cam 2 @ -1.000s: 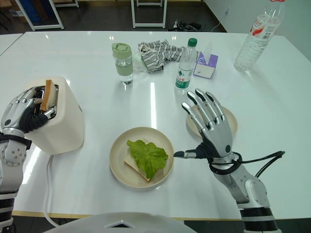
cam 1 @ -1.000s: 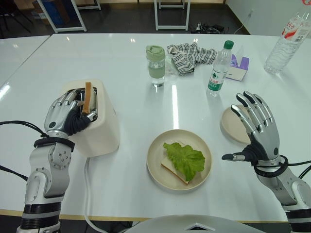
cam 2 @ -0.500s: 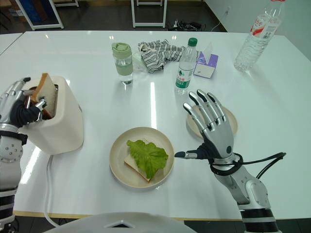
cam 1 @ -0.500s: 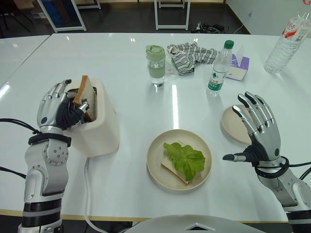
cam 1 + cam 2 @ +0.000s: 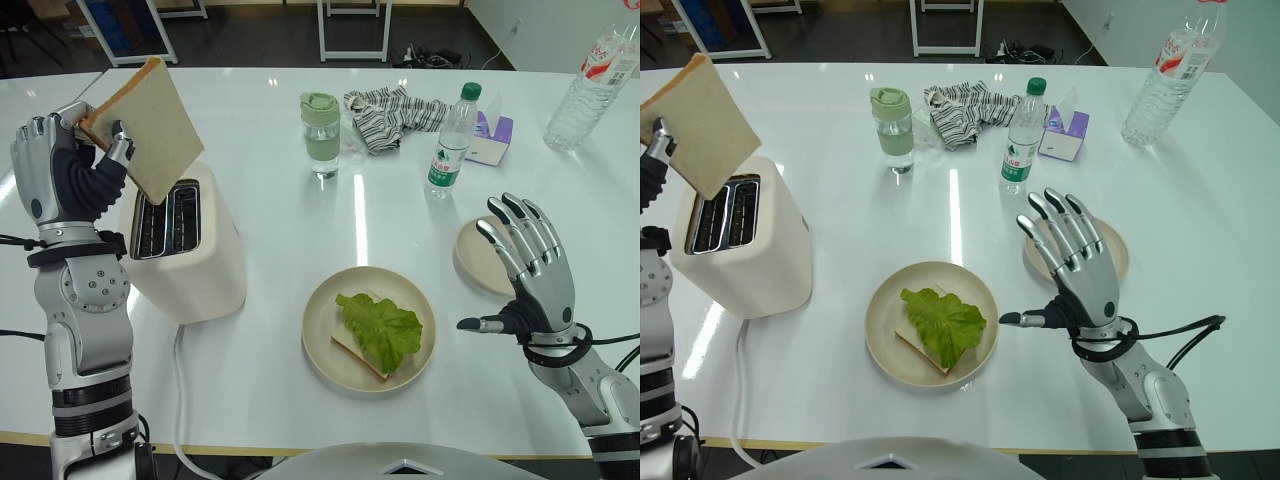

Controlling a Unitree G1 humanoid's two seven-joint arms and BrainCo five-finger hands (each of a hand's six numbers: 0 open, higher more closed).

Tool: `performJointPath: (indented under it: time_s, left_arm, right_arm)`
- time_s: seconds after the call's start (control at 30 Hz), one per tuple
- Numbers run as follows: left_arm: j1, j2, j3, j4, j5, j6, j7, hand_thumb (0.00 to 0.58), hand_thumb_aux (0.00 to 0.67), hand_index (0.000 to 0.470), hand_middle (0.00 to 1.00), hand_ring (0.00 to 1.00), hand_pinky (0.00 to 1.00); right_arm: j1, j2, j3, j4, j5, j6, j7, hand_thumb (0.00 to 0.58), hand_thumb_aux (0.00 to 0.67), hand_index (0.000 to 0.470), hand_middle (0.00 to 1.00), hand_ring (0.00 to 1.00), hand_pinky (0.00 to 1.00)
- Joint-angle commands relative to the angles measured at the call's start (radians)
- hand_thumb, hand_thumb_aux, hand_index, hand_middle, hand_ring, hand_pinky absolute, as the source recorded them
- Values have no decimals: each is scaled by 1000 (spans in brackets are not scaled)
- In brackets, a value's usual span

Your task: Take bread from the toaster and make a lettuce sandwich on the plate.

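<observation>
Left hand (image 5: 62, 178) grips slice (image 5: 148, 128), tilted, above toaster (image 5: 195, 250) near table (image 5: 280, 140) left edge. Right hand (image 5: 535, 285) splayed, empty, right of plate (image 5: 313, 336) with lettuce (image 5: 383, 330).

Silver metal, black palms on left robot hand (image 5: 60, 172) and right robot hand (image 5: 537, 278); wrists seemingly cabled.

On the plate (image 5: 325, 310), lettuce (image 5: 380, 327) covers most of the slice (image 5: 350, 350), baring only its 7 o'clock edge. The left hand (image 5: 65, 175) hides part of the left side of the bread (image 5: 145, 130) it grips; the right eye view's edge cuts that hand off. At 3 o'clock the right hand (image 5: 530, 270) screens part of a small plate (image 5: 472, 262). At 2 o'clock a clear bottle (image 5: 592, 85) is clipped by the picture's edge.
</observation>
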Motion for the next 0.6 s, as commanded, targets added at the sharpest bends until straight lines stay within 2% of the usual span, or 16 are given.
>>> performJointPath:
  time_s: [0.03, 0.17, 0.3, 0.47, 0.6]
  left_arm:
    - [-17, -12, 2, -12, -46, -38, -3, 580, 670, 470, 1000, 1000, 1000]
    - [-18, -32, -70, -71, -77, -93, -48, 580, 670, 470, 1000, 1000, 1000]
    - [-40, -35, -187, -89, -22, -180, -73, 580, 670, 470, 1000, 1000, 1000]
    - [-75, -7, -387, -37, 238, -361, -9, 580, 670, 470, 1000, 1000, 1000]
    - [-47, -11, -493, -51, 436, -399, 20, 580, 670, 470, 1000, 1000, 1000]
  right_arm:
    - [-7, -2, 3, 16, -5, 2, 0, 0, 0, 0, 0, 0, 0]
    - [-37, -8, -10, 42, 20, 1, -1, 0, 0, 0, 0, 0, 0]
    - [-99, -15, -39, 111, 89, -13, -4, 0, 0, 0, 0, 0, 0]
    - [-200, -33, -46, 196, 188, -73, 31, 0, 0, 0, 0, 0, 0]
    - [-265, -46, -21, 210, 210, -119, 91, 0, 0, 0, 0, 0, 0]
